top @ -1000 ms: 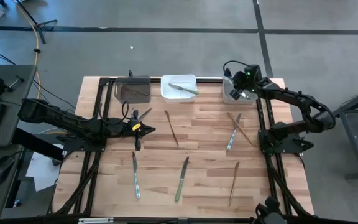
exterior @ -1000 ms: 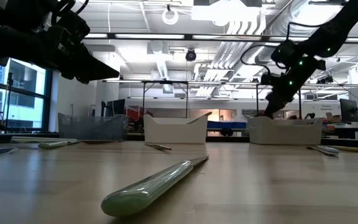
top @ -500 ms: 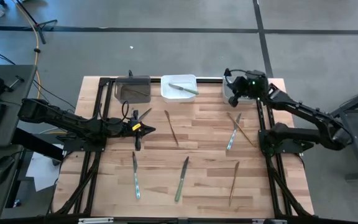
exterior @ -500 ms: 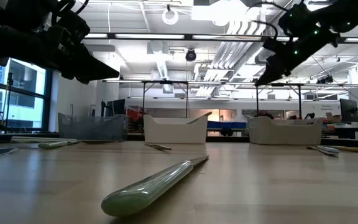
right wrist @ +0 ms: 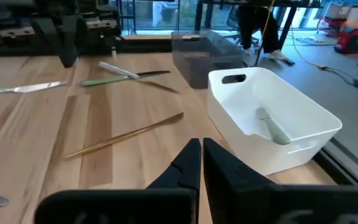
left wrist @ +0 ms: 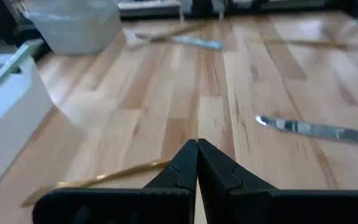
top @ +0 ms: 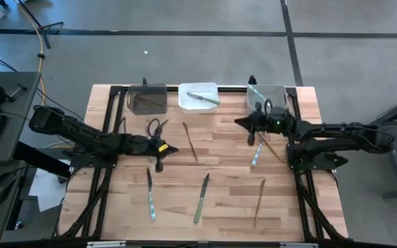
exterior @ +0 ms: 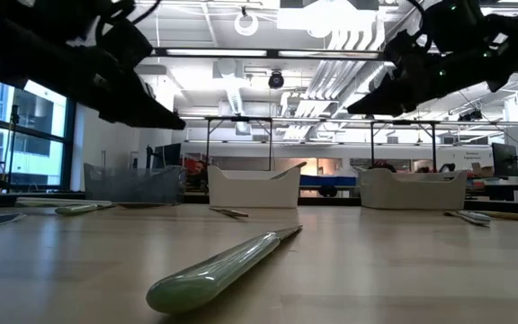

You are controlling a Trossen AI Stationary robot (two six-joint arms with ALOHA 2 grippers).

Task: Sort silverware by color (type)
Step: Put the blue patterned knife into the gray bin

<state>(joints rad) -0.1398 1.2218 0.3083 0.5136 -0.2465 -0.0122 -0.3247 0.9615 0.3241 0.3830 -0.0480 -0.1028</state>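
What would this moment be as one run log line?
left end effector: shut, empty, above table | right end effector: shut, empty, near white bin | green utensil: in white bin

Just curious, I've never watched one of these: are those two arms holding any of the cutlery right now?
No. The left gripper and the right gripper are both shut on nothing, above the table.
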